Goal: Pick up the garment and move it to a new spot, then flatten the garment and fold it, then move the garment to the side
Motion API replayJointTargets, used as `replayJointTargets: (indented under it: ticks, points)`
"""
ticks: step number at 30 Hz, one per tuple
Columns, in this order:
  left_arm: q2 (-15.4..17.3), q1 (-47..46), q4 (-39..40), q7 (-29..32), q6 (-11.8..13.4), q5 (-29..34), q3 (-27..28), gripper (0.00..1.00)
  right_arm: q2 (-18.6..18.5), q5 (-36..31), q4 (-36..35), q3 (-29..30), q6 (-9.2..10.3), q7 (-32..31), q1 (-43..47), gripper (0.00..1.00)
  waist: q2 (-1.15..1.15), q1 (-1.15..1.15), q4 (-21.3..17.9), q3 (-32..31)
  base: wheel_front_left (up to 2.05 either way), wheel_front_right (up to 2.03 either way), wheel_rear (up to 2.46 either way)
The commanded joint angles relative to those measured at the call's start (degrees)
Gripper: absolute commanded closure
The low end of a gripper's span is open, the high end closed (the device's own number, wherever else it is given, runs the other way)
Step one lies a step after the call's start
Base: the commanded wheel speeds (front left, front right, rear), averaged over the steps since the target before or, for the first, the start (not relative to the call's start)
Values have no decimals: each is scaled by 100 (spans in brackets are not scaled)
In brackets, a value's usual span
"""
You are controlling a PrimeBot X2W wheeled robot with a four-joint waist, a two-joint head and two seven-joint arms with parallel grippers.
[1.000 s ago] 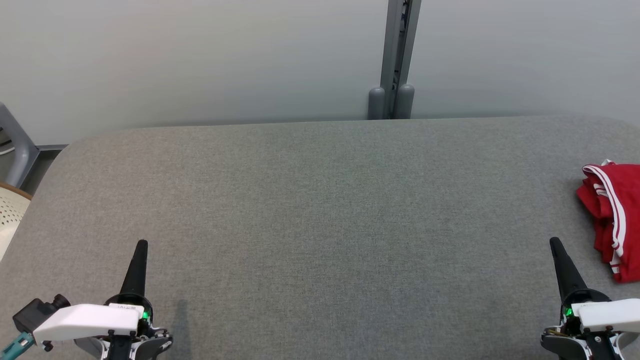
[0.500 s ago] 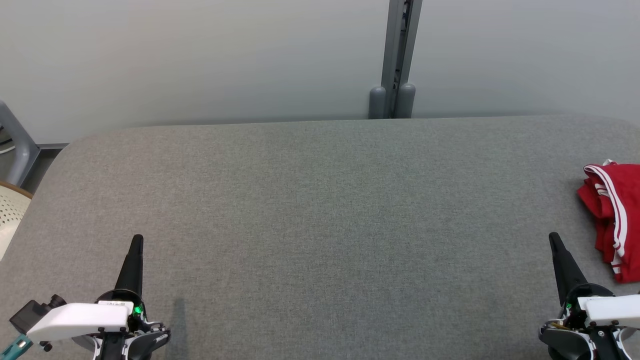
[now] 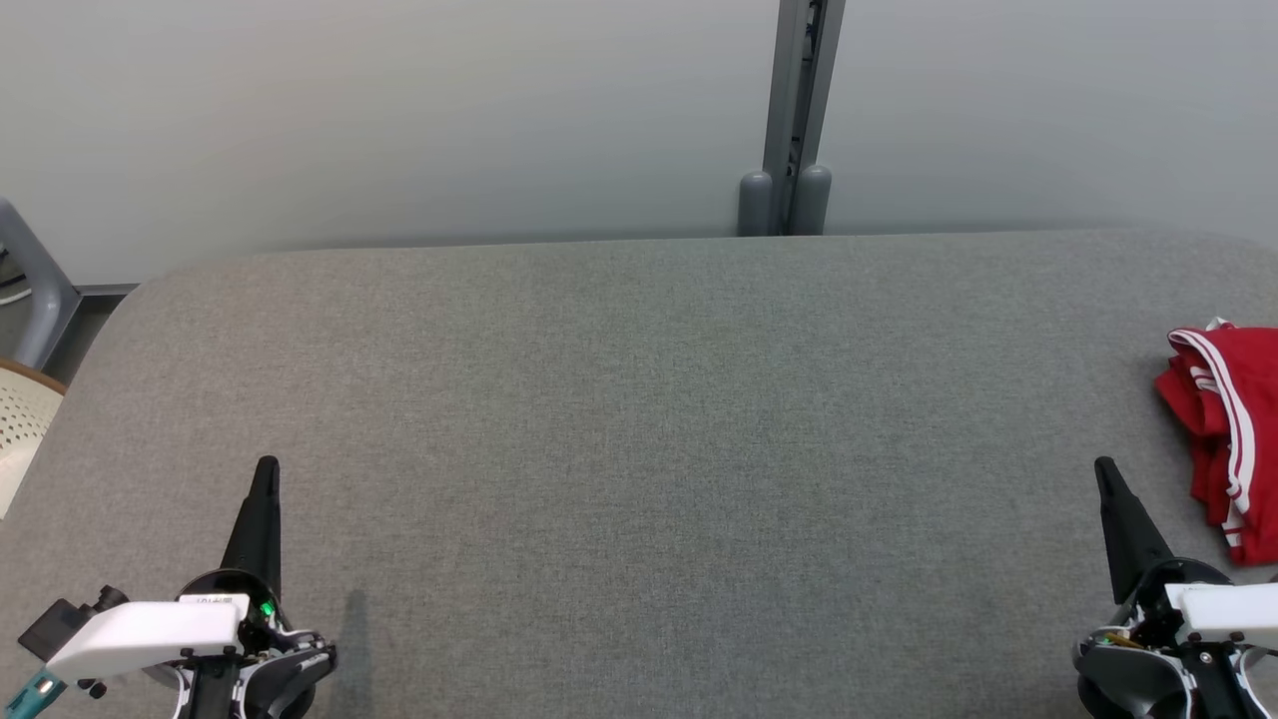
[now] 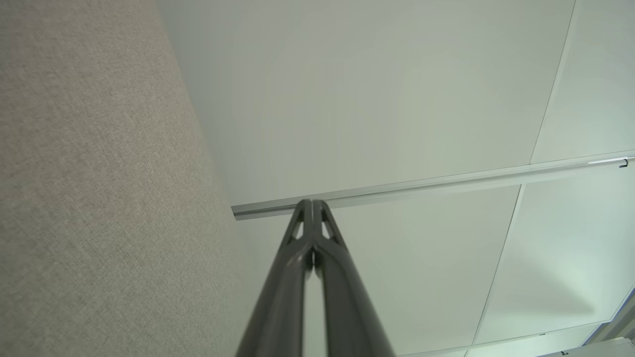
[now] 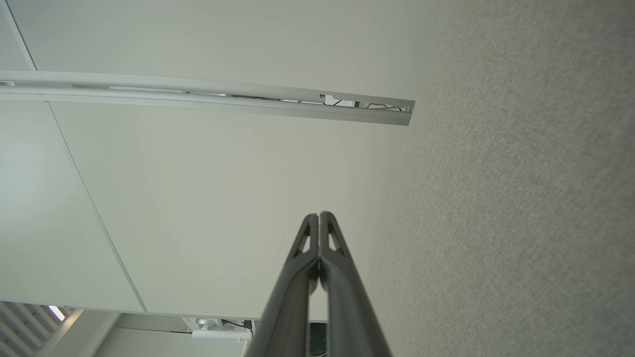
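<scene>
Both claws have shifted a little over the last second: in the head view their tips stand slightly higher and their white housings sit slightly higher too. The whole picture has also drifted a touch, so part of that is the camera.

In the head view now, the left claw [image 3: 266, 467] and the right claw [image 3: 1102, 467] rest at the lower corners, each with its fingers pressed together and gripping nothing. The garment [image 3: 1223, 439], red with white stripes, lies bunched at the right edge of the grey surface [image 3: 639, 449] and is cut off by the frame. It is near the right claw but apart from it. The middle of the surface is bare grey cloth.

In the left wrist view, the left claw [image 4: 312, 203] is clenched, tips meeting. It points along the surface [image 4: 99, 173] toward the pale wall.

In the right wrist view, the right claw [image 5: 319, 215] is likewise clenched and empty, with the surface [image 5: 521, 198] alongside it.

As a judgement, the scene fits two stages. The garment may be a rumpled heap waiting to be lifted, or a bundle already set aside after folding. Its hidden part leaves that unsettled. Any grasp would call for a claw to part its fingers beforehand.
</scene>
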State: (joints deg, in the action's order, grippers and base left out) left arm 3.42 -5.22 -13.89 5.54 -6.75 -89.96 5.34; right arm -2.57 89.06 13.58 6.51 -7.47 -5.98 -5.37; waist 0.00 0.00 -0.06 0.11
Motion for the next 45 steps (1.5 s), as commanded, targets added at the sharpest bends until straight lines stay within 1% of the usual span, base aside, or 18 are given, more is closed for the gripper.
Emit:
replayJointTargets:
  ticks: [1, 8, 45]
  points:
    - [12, -122, -3, 29, -52, -95, 49, 100, -53, 103, 10, 4, -4, -37, -87, 100, 0, 0, 1, 1, 0, 0, 0]
    - [-32, -147, -24, 92, -100, -292, 114, 100, -56, 374, 63, 3, -4, -65, -123, 100, 0, 0, 6, 7, 0, 0, 0]
    - [-42, -140, -22, 103, -99, -257, 128, 100, -55, 342, 60, 2, -4, -63, -106, 100, 0, 0, 6, 7, 0, 0, 0]
